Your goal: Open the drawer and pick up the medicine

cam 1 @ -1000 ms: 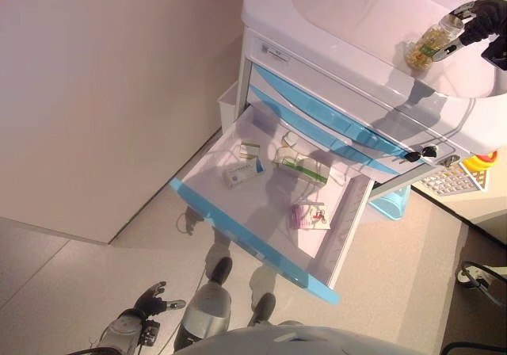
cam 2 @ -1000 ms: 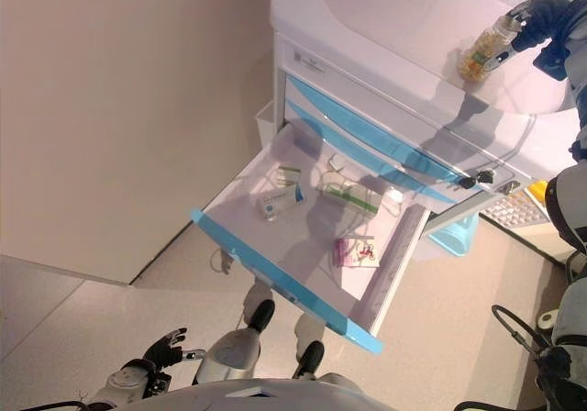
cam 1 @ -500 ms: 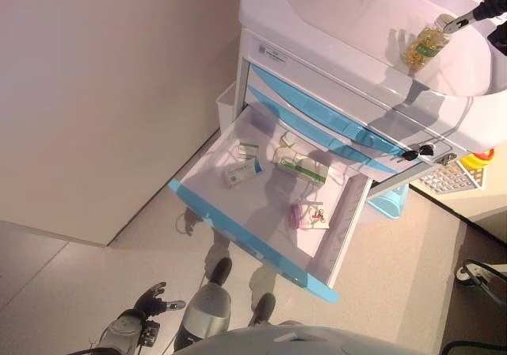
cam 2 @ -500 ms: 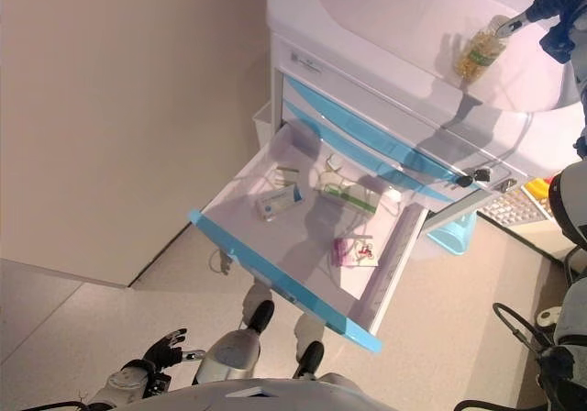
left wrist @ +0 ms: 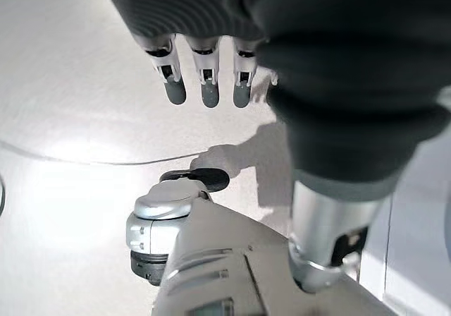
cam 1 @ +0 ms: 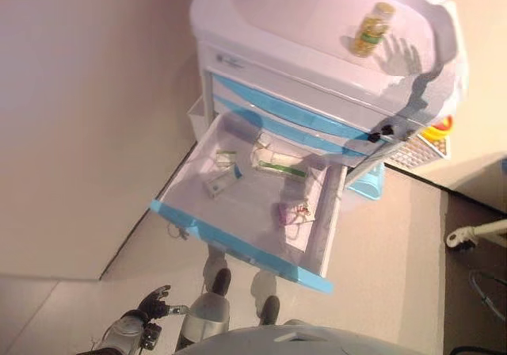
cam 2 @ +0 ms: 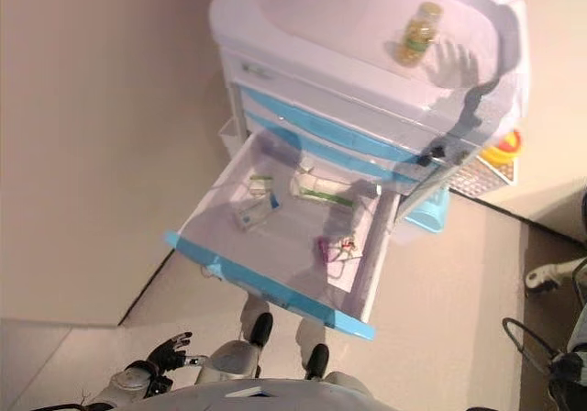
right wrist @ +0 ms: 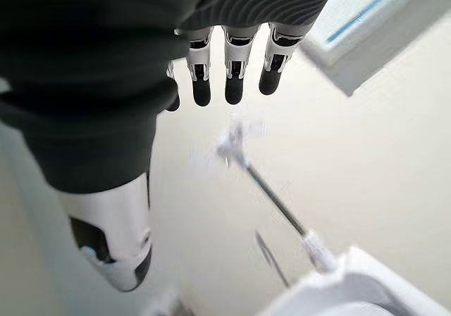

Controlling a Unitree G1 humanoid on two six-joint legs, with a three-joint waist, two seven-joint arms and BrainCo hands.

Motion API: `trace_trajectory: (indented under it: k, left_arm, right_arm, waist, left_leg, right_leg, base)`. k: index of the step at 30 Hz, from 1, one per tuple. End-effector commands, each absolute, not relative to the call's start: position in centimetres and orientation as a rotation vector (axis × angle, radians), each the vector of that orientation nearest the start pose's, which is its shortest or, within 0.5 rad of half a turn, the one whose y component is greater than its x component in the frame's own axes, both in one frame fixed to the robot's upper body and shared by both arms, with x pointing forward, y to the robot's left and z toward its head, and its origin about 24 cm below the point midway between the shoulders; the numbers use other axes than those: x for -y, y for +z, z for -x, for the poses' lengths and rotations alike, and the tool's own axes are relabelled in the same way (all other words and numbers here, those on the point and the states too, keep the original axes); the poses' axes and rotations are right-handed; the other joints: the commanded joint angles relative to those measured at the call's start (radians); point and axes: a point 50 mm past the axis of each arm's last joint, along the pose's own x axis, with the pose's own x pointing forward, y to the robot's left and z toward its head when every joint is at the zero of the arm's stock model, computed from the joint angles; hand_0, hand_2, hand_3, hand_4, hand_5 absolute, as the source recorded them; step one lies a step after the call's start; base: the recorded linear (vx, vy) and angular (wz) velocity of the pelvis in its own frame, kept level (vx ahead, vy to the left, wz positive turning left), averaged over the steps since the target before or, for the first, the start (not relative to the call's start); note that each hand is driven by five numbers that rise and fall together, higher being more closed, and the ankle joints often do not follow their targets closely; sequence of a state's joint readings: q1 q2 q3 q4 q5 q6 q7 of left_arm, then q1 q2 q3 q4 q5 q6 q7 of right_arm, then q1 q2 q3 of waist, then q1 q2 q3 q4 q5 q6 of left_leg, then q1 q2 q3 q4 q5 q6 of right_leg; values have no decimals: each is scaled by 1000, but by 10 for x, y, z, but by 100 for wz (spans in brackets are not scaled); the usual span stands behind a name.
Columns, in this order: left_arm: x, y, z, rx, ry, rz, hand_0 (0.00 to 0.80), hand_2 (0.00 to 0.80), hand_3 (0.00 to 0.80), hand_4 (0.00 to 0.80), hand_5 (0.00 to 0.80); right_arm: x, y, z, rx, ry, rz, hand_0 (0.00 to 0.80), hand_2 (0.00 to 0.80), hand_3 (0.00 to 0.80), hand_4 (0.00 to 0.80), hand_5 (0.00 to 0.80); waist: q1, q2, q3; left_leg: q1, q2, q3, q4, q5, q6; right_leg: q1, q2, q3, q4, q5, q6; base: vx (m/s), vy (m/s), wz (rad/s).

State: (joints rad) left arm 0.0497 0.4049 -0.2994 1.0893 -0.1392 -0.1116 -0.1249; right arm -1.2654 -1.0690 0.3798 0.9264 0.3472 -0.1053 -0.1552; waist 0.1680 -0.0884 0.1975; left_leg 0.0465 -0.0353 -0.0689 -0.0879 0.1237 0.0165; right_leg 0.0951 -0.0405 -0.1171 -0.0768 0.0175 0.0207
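Note:
The medicine bottle (cam 1: 370,28), clear with yellow capsules, stands alone on the white cart's top (cam 1: 301,6). The cart's lowest blue-fronted drawer (cam 1: 238,240) is pulled wide open. It holds small boxes (cam 1: 219,182), a longer white-green box (cam 1: 279,165) and a pink and white box. My right hand (right wrist: 232,76) shows only in its wrist view, with fingers straight and nothing in it. My left hand (cam 1: 150,307) hangs low near the floor, open and empty; it also shows in the left wrist view (left wrist: 204,83).
A wall runs along the cart's left. A small white bin (cam 1: 198,113) hangs on the cart's left side. A light blue bin (cam 1: 366,185) and a white basket with a yellow-red object (cam 1: 440,125) sit by the cart's right side. A key (cam 1: 379,135) sticks out of the cart's front.
My right hand let go of the bottle and drew away out of the eye views. The bottle now stands alone on the cart top. The camera has shifted.

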Motion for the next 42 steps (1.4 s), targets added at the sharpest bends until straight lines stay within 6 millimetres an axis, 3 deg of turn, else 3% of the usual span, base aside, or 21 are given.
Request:
trace_trajectory:
  k: [1, 9, 12, 13, 14, 16, 20, 24, 29, 30, 34, 42]
  left_arm:
    - [-270, -144, -94, -1142, -144, -387, 0, 0, 0, 0, 0]
    - [-260, -143, -113, -1115, -178, -373, 0, 0, 0, 0, 0]
    - [-251, -144, -120, -1095, -186, -359, 0, 0, 0, 0, 0]
    - [-249, -144, -120, -1092, -185, -356, 0, 0, 0, 0, 0]
    - [-246, -144, -122, -1082, -184, -345, 0, 0, 0, 0, 0]
    - [-239, -146, -121, -1067, -180, -326, 0, 0, 0, 0, 0]
    - [-231, -147, -121, -1038, -170, -295, 0, 0, 0, 0, 0]
    - [-229, -147, -118, -1019, -151, -268, 0, 0, 0, 0, 0]
    - [-226, -149, -113, -1010, -145, -254, 0, 0, 0, 0, 0]
    - [-226, -150, -110, -1014, -138, -248, 0, 0, 0, 0, 0]
    - [-228, -152, -103, -1026, -125, -245, 0, 0, 0, 0, 0]
    - [-235, -148, -113, -999, -111, -277, 0, 0, 0, 0, 0]
  right_arm:
    - [354, 348, -327, 622, -586, 405, 0, 0, 0, 0, 0]
    - [339, 222, -322, 551, -580, 202, 0, 0, 0, 0, 0]
    - [328, 154, -312, 406, -597, 138, 0, 0, 0, 0, 0]
    - [325, 144, -310, 383, -596, 136, 0, 0, 0, 0, 0]
    - [320, 121, -306, 314, -591, 123, 0, 0, 0, 0, 0]
    - [314, 78, -288, 193, -563, 124, 0, 0, 0, 0, 0]
    - [300, 25, -266, -15, -507, 126, 0, 0, 0, 0, 0]
    - [289, -18, -242, -190, -457, 146, 0, 0, 0, 0, 0]
    - [272, -48, -221, -308, -390, 173, 0, 0, 0, 0, 0]
    - [268, -62, -208, -364, -383, 156, 0, 0, 0, 0, 0]
    - [262, -86, -182, -475, -318, 205, 0, 0, 0, 0, 0]
    - [240, -125, -139, -725, -39, 325, 0, 0, 0, 0, 0]
  waist:
    - [-45, 6, -53]
    - [-128, 44, -49]
    - [-159, 52, -44]
    - [-162, 52, -45]
    - [-172, 54, -44]
    - [-185, 57, -46]
    - [-206, 57, -47]
    - [-220, 59, -44]
    - [-229, 60, -39]
    - [-233, 59, -40]
    - [-238, 57, -41]
    - [-232, 49, -35]
  left_leg:
    - [31, -37, -15, 79, -201, 16]
    - [58, -29, 29, 75, -215, 21]
    - [62, -23, 54, 69, -218, 22]
    - [63, -22, 58, 67, -218, 22]
    - [65, -20, 66, 64, -217, 22]
    - [69, -16, 79, 58, -217, 23]
    - [69, -9, 100, 48, -211, 20]
    - [73, -5, 113, 38, -206, 19]
    - [73, -2, 117, 30, -199, 19]
    - [74, -1, 117, 22, -195, 18]
    - [72, -1, 115, 13, -188, 18]
    - [60, 3, 107, 6, -175, 17]
  right_leg:
    - [-37, -46, 25, 75, 10, 78]
    - [-47, -42, 93, 92, 6, 80]
    - [-54, -38, 112, 91, 8, 80]
    - [-54, -37, 115, 90, 9, 80]
    - [-55, -35, 119, 90, 10, 79]
    - [-56, -33, 125, 89, 9, 79]
    - [-62, -29, 130, 87, 10, 76]
    - [-65, -25, 128, 91, 7, 75]
    - [-69, -20, 126, 97, 4, 73]
    - [-68, -17, 123, 95, 3, 73]
    - [-67, -13, 119, 92, 3, 75]
    - [-68, -8, 101, 98, -5, 72]
  base:
    - [-72, -9, -52]
    - [-70, -17, -40]
    - [-51, -10, -31]
    - [-31, -14, -38]
    - [-20, -15, -34]
    - [-12, -16, -15]
    - [-23, -4, -11]
    - [-11, 8, -4]
    - [-7, 6, -3]
    - [5, 11, -3]
    - [0, 0, 0]
    - [0, -6, 1]
